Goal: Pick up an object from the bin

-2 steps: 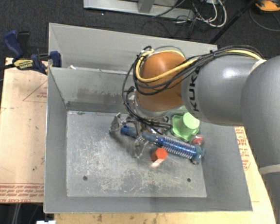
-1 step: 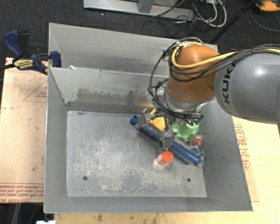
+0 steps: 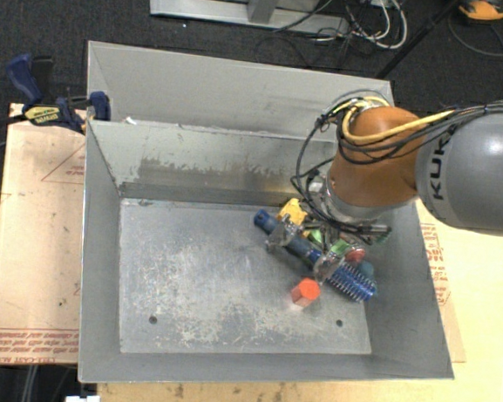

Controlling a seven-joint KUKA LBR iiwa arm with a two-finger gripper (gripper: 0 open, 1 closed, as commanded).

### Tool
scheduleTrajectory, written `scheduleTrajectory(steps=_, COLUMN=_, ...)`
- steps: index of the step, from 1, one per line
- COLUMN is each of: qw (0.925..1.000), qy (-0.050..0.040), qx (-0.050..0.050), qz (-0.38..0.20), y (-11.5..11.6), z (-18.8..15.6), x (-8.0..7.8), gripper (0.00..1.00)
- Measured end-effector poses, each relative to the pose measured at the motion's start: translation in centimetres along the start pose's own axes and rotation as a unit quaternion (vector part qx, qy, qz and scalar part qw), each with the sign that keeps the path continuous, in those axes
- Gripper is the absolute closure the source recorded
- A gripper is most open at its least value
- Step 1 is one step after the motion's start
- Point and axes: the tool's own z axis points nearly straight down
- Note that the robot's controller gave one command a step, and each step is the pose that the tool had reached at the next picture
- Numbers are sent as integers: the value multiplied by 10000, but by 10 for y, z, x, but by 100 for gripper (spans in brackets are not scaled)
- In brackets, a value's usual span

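My gripper (image 3: 338, 232) hangs low over a small heap at the bin's right side, close to the back wall; most of it sits under the arm's orange cover. Directly beneath it lies a blue brush (image 3: 352, 279), bristle head to the lower right and dark handle running up-left to about the bin's middle. A yellow piece (image 3: 292, 211) rests by the handle's far end. Small green (image 3: 322, 238) and red (image 3: 355, 254) bits lie tucked under the gripper. A small orange-red block (image 3: 306, 292) sits alone just in front of the brush.
The arm reaches in from the right, its cover and cables above the bin's right back corner. Bare metal floor spreads over the left and front of the bin. The sloped back wall rises right behind the heap.
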Motion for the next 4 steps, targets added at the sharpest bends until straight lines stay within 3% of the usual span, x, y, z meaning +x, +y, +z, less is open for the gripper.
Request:
scheduleTrajectory(steps=1, qw=10000, qy=48, qx=21, qz=-33, y=-2, z=-2, x=1, gripper=100)
scheduleTrajectory(steps=2, qw=9910, qy=19, qx=54, qz=-1338, y=3, z=-209, x=-22, gripper=100)
scheduleTrajectory(steps=3, qw=9998, qy=76, qx=-29, qz=-187, y=61, z=-89, x=55, gripper=100)
scheduleTrajectory(steps=4, qw=9998, qy=49, qx=7, qz=-197, y=59, z=-92, x=53, gripper=0)
